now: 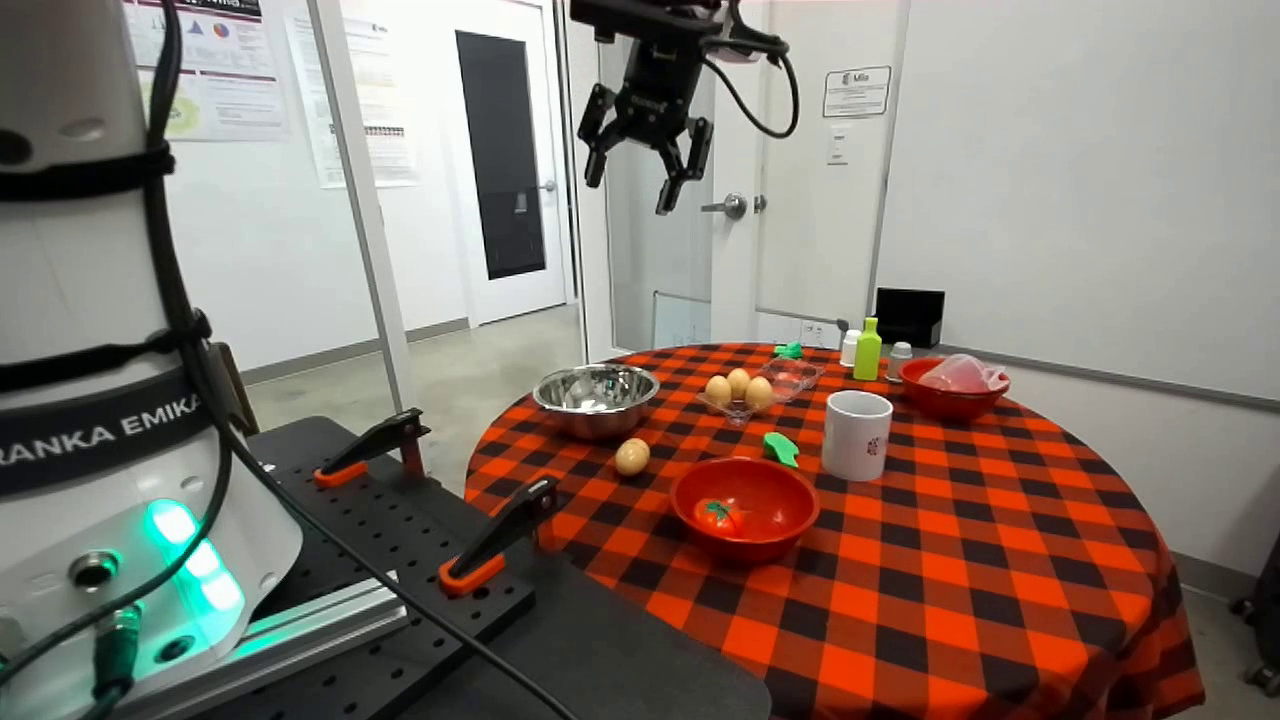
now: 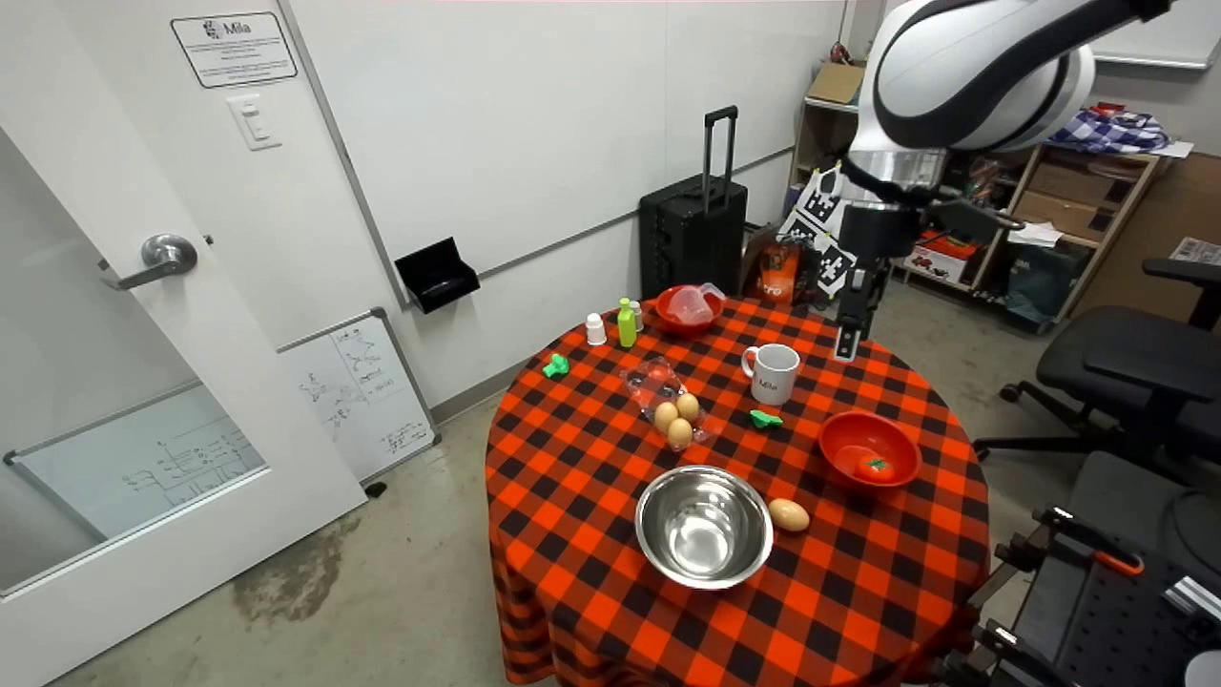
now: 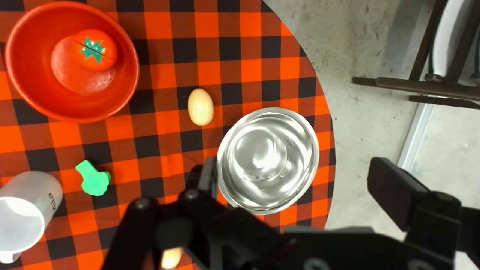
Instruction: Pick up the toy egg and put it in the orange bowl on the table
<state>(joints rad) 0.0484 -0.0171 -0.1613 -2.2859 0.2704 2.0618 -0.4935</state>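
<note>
Spread apart and holding nothing, the gripper (image 1: 630,190) hangs at upper centre in an exterior view, high above the checked tablecloth (image 1: 930,590). Just below the frame's centre, the toy egg (image 1: 632,457) lies loose on it between the metal bowl (image 1: 597,424) and the orange bowl (image 1: 778,500), which holds a toy tomato (image 1: 714,518) and no egg. So neither half of the job, picking or placing, looks done.

In an exterior view the gripper (image 2: 846,345) is edge-on, right of centre, so its gap cannot be read there. Three other eggs (image 2: 679,434) sit in a clear carton (image 2: 656,378) near the frame's centre; I take the loose one as the target.

In the wrist view the fingers (image 3: 392,192) enter from the bottom, wide apart; the toy egg is at upper centre, touching neither bowl and outside the gap between the fingertips, with the orange bowl at upper left. Approach, grasp, lift, carry and release all seem left to do.
</note>
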